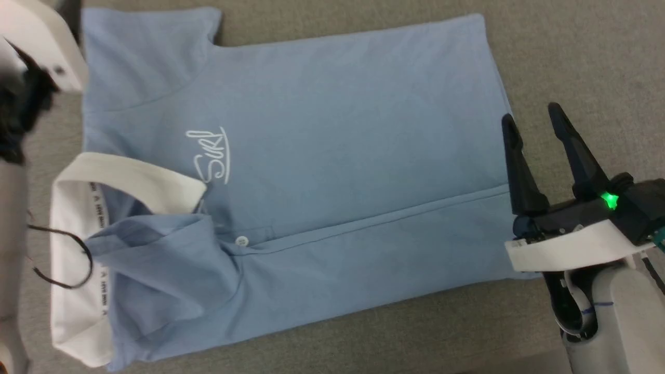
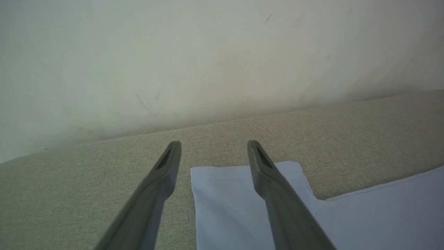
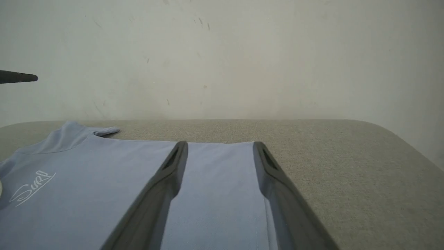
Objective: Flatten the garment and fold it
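Garment [image 1: 332, 156] lay spread on the grey cushion [image 1: 571, 52], its near side seemingly folded over and its collar [image 1: 130, 179] rumpled at my left. Both pincers stood apart and empty: right gripper [image 1: 530, 117] beside the hem, left gripper [image 2: 213, 147] over the far sleeve [image 2: 242, 194]. I judged folding midway (flattening mostly done). Next I'd need to pinch the far edge at both ends.

Head view: left arm [image 1: 36, 47] blurred, cut by top-left corner. Lettering on collar tape [image 1: 96, 208] of the garment [image 1: 337, 156] too small to read. Right arm [image 1: 608, 301] cut by right & btm edges. Wrist views: garment runs off btm edge. R wrist view: dark tip [image 3: 19, 77], rest cut by left edge.
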{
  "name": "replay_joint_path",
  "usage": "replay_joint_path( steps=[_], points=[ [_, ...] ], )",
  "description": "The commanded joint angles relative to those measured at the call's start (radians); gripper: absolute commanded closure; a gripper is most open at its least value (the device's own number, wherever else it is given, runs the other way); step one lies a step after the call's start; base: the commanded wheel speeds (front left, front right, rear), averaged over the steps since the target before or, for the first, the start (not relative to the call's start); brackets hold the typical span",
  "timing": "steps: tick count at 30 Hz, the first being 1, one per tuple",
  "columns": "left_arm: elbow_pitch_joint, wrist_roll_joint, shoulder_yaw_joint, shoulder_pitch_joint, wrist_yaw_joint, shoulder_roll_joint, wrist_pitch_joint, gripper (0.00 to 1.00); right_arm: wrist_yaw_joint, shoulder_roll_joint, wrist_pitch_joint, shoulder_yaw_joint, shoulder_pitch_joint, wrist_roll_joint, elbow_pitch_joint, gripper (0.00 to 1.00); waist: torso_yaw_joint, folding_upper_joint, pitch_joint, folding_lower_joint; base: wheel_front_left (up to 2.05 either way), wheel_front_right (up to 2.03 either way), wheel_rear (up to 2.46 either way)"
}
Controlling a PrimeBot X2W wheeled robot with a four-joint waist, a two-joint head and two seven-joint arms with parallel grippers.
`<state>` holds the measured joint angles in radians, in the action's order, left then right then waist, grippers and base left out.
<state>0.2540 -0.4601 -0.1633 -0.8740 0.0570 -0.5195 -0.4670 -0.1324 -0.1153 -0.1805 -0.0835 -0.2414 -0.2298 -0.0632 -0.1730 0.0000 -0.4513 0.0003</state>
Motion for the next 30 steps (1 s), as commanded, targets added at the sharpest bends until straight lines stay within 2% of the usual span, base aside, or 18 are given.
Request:
replay_joint_path(
  steps=[1,6,7,14,18,21,23,24,30],
  points=[
    [0.028,-0.015,0.013,-0.052,0.037,-0.012,-0.07,0.0,0.002,0.004,-0.007,-0.013,-0.025,-0.007,-0.011,0.0,-0.082,0.0,-0.108,-0.0003,0.0,0.0,0.0],
    [0.063,-0.002,0.022,-0.124,0.121,-0.064,-0.271,0.0,0.002,0.009,-0.015,-0.045,-0.049,-0.018,-0.019,0.0,-0.132,0.0,-0.15,-0.0003,0.0,0.0,0.0],
    [0.063,-0.002,0.022,-0.124,0.121,-0.064,-0.271,0.0,0.002,0.009,-0.015,-0.045,-0.049,-0.018,-0.019,0.0,-0.132,0.0,-0.15,-0.0003,0.0,0.0,0.0],
    [0.003,0.005,0.042,-0.132,0.218,-0.128,-0.485,0.0,0.002,0.022,-0.03,-0.052,-0.048,-0.036,-0.024,0.0,-0.17,0.0,-0.201,-0.0003,0.0,0.0,0.0],
    [-0.044,0.029,0.039,-0.113,0.245,-0.177,-0.554,0.0,0.002,0.028,-0.039,-0.062,-0.053,-0.04,-0.017,0.0,-0.179,0.0,-0.215,-0.0003,0.0,0.0,0.0],
    [-0.074,0.031,0.038,-0.093,0.261,-0.192,-0.597,0.0,0.002,0.03,-0.044,-0.066,-0.058,-0.041,-0.014,0.0,-0.179,0.0,-0.219,-0.0003,0.0,0.0,0.0],
    [-0.095,0.024,0.039,-0.08,0.27,-0.193,-0.622,0.78,0.002,0.029,-0.045,-0.069,-0.063,-0.04,-0.012,0.0,-0.177,0.0,-0.22,-0.0003,0.0,0.0,0.0],
    [-0.106,0.021,0.038,-0.075,0.27,-0.192,-0.628,1.0,0.002,0.026,-0.045,-0.07,-0.066,-0.039,-0.011,0.0,-0.174,0.0,-0.22,-0.0003,0.0,0.0,0.0],
    [-0.151,0.016,0.033,-0.062,0.26,-0.188,-0.597,1.0,0.002,-0.018,-0.024,-0.086,-0.141,-0.012,-0.025,0.0,-0.157,0.0,-0.216,-0.0003,0.0,0.0,0.0]
  ],
)
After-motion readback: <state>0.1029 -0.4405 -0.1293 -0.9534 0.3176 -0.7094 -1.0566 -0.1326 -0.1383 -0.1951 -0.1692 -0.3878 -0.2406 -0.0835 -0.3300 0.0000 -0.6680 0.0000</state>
